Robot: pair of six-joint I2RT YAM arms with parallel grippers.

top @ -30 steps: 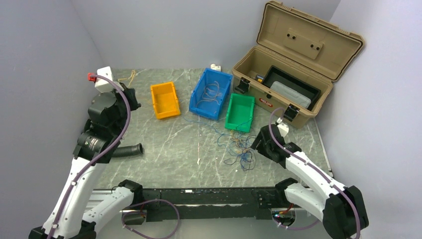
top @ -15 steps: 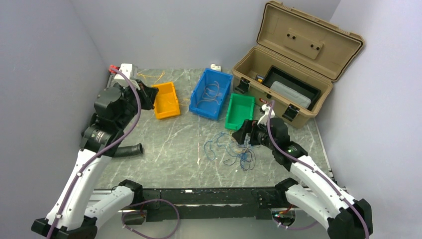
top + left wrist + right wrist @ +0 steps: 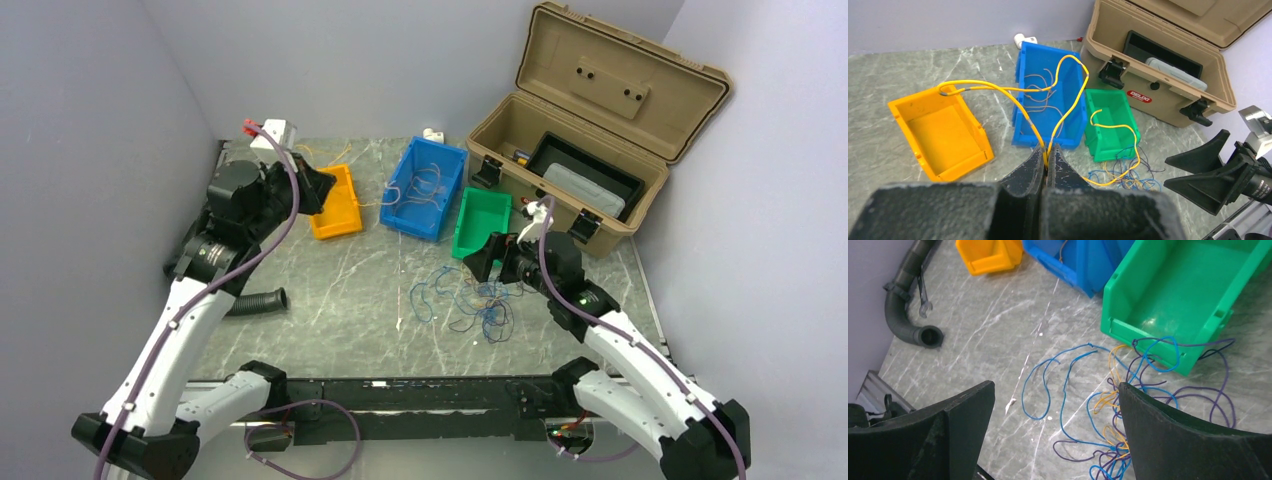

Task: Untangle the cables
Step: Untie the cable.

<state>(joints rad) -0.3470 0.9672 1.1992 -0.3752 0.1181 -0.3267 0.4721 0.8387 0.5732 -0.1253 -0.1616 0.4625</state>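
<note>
The cables [image 3: 478, 305] lie as a loose tangle of thin blue, purple and yellow-orange wires on the table in front of the green bin; they also show in the right wrist view [image 3: 1118, 410]. My left gripper [image 3: 318, 185] is raised beside the orange bin and is shut on a yellow wire [image 3: 1068, 107]. The wire hangs from the gripper, with its free end by the blue bin's left edge. The left wrist view shows the left gripper [image 3: 1046, 152] pinching two strands of that wire. My right gripper [image 3: 1055, 386] is open wide well above the tangle's left part, holding nothing.
An orange bin [image 3: 345, 222], a blue bin [image 3: 402, 222] holding pale wires and a green bin [image 3: 470, 250] stand in a row. An open tan toolbox [image 3: 590, 130] sits at the back right. A black corrugated hose [image 3: 255, 300] lies at the left.
My left arm has swung right from the back-left corner to the orange bin, carrying the yellow wire. My right gripper has moved left over the tangle.
</note>
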